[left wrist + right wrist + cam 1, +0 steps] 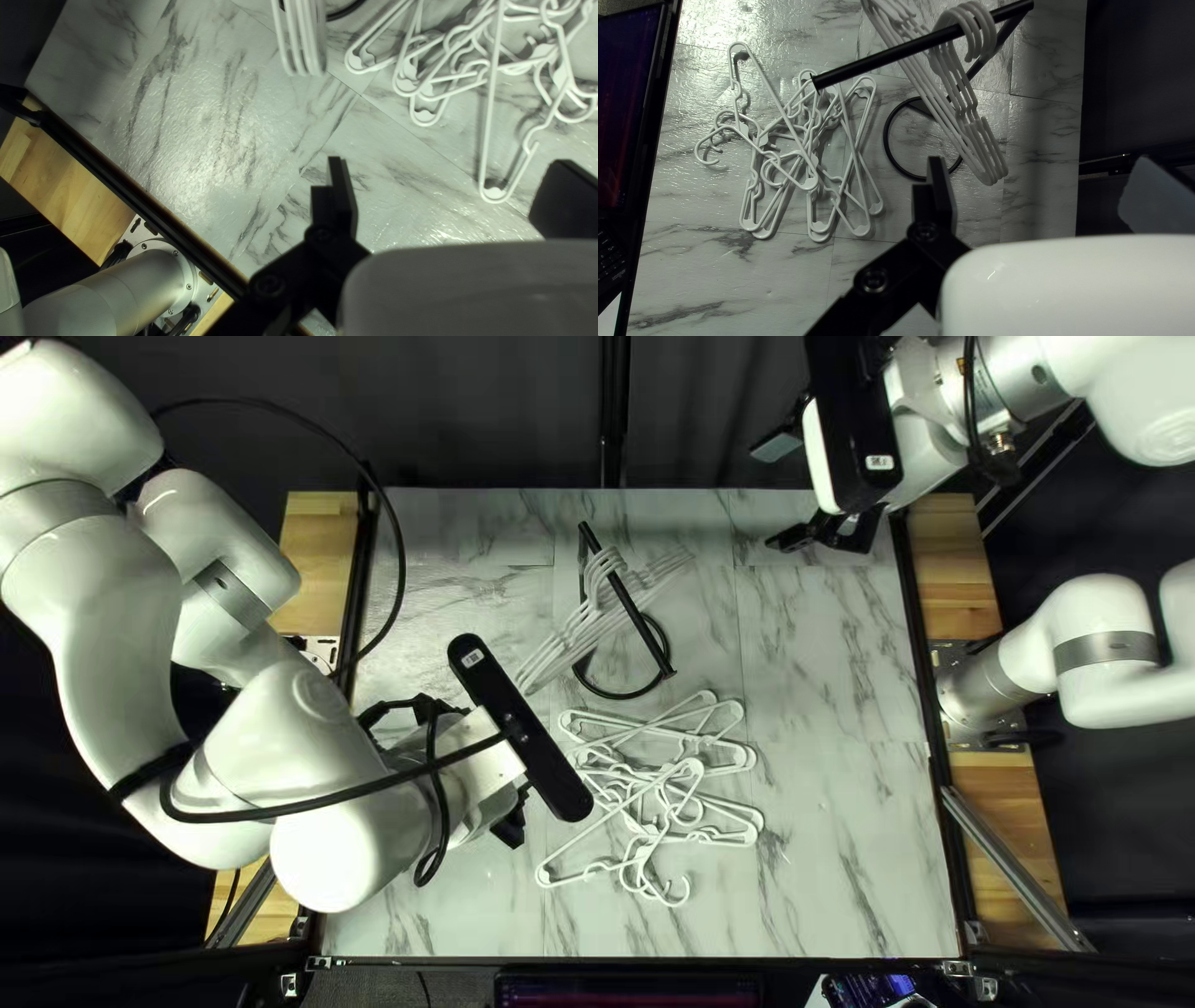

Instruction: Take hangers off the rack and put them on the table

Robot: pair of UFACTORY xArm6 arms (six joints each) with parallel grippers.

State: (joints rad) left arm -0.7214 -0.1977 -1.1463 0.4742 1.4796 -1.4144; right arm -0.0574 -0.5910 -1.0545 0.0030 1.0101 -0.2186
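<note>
Near the front of the desk [859, 871], loose hangers [745, 129] lie tangled, left fingers [341, 199] apart and empty beside them. Beyond, hung hangers [317, 46] share the rack bar [865, 66]: best pinch the neck nearest its free end, slide, then unhook. Toward the far edge, right fingers [940, 199] are open, empty; that wrist view shows the hooks [988, 31] over the bar, which the left wrist view misses.

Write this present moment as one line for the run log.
rack: some hangers hanging | table: other hangers piled | left gripper: open, empty | right gripper: open, empty | task: unfinished
</note>
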